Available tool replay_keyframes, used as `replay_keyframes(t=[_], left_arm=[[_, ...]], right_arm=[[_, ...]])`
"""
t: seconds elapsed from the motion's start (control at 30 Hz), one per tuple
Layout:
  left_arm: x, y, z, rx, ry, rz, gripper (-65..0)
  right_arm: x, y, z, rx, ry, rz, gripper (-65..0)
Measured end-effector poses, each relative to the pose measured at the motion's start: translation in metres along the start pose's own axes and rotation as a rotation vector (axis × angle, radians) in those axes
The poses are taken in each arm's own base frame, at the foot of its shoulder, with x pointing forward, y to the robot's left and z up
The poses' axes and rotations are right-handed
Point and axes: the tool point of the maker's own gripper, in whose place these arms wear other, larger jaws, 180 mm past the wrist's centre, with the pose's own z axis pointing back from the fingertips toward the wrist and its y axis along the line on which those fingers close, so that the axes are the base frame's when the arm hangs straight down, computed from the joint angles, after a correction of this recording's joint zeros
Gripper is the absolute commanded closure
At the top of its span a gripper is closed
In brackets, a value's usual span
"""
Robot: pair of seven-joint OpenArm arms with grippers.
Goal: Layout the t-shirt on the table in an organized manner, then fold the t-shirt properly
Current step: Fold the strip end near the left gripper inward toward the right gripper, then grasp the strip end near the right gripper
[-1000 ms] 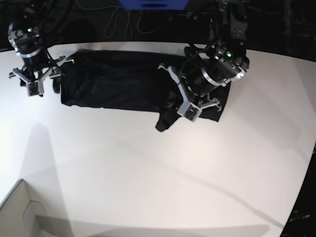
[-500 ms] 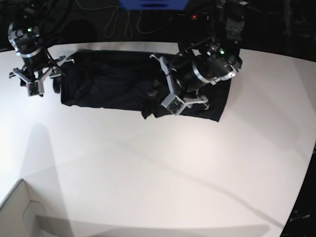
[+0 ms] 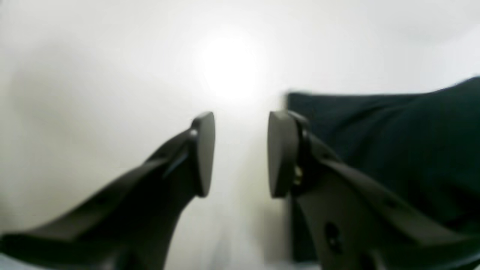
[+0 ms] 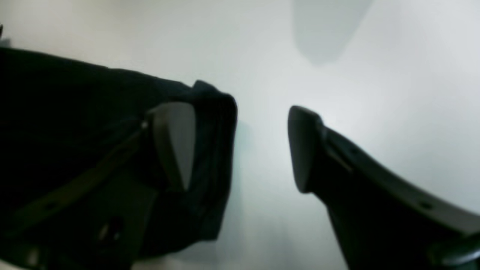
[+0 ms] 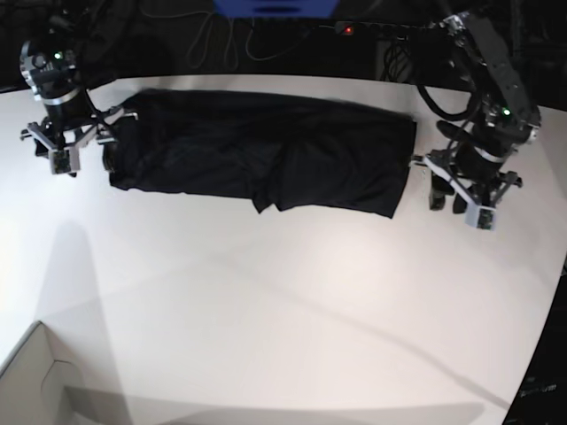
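Observation:
The black t-shirt (image 5: 266,150) lies as a long folded band across the far part of the white table (image 5: 266,301), with a small flap hanging off its front edge near the middle. My left gripper (image 5: 447,197) hovers just off the shirt's right end, open and holding nothing. In the left wrist view this gripper (image 3: 240,153) shows bare table between its fingers, and the t-shirt (image 3: 412,150) lies to the right. My right gripper (image 5: 93,152) stands open at the shirt's left end. In the right wrist view, one finger of that gripper (image 4: 238,148) is over the t-shirt (image 4: 75,131) edge.
A pale cardboard box corner (image 5: 35,381) juts in at the near left. Cables and a blue object (image 5: 275,7) lie beyond the table's far edge. The table's curved edge (image 5: 554,292) runs down the right side.
My left arm has swung from above the shirt's right half out past its right end, letting go of the cloth, which now lies flat. The right gripper has opened wider in place.

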Motion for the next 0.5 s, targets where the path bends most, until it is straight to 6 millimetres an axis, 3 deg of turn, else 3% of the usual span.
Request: replay_keyframes(t=[0.13,0.3,0.5], left_arm=[[0.001,0.032,0.005,0.012,-0.044,0.088,-23.1],[-0.022,0.063,0.008,0.017,-0.016,0.195,-23.1],[-0.033,0.067,0.010,0.001,-0.007,0.233,-23.1]], right_arm=[[-0.011,0.013,-0.006,0.027,0.018,-0.046,-42.9],[-0.032,0.025,-0.028,0.065,0.076,-0.122,-42.9],[-0.019,0.027,-0.028,0.059,0.043,-0.122,-42.9]])
